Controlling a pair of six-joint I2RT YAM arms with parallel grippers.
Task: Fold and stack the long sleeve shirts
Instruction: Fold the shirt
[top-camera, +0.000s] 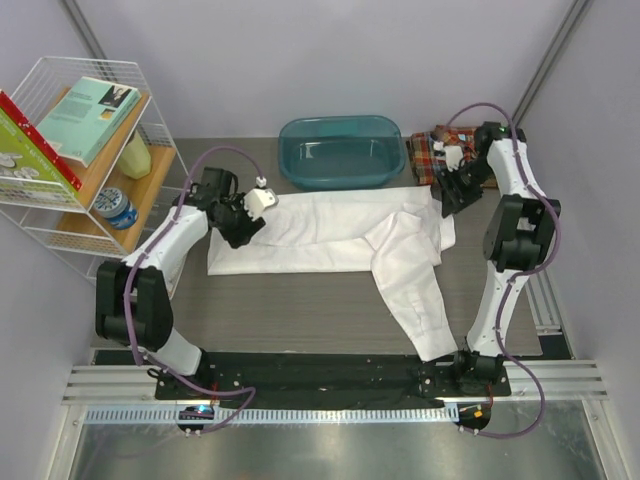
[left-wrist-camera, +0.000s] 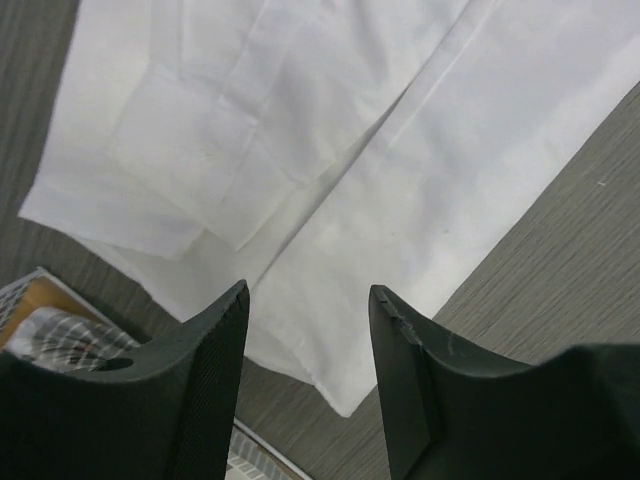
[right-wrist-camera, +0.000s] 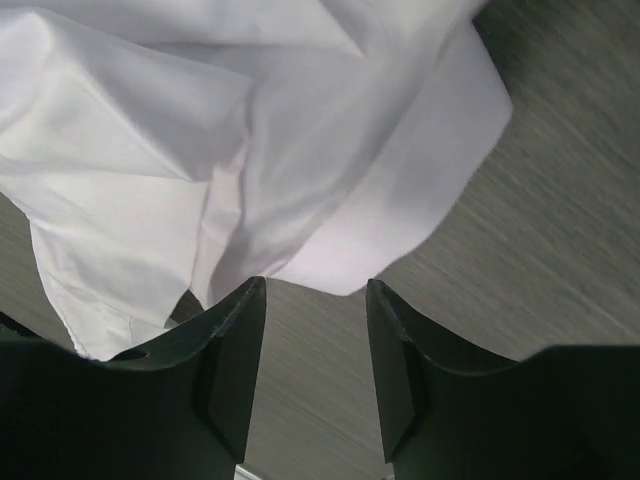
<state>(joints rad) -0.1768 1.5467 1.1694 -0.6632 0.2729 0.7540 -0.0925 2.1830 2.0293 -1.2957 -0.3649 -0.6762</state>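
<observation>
White shirt (top-camera: 320, 232): thin smooth cloth with soft creases, folded into a long flat band. Long axis left to right across the middle of the counter (top-camera: 290, 310). One sleeve angled off its right part toward the near edge, cuff end close to the right arm's base.

Plaid shirt (top-camera: 430, 155): red, orange and navy check, bunched at the far right corner, just beside the tub (top-camera: 342, 150).

Tub: teal translucent plastic, rounded rectangle, at the far edge.

Counter: grey, wood-grained.

Left tool (left-wrist-camera: 308, 300): matte black, released, spread over the band's left end, nothing between.

Right tool (right-wrist-camera: 315, 290): released, spread above the shirt's rounded right edge, gripping nothing.
</observation>
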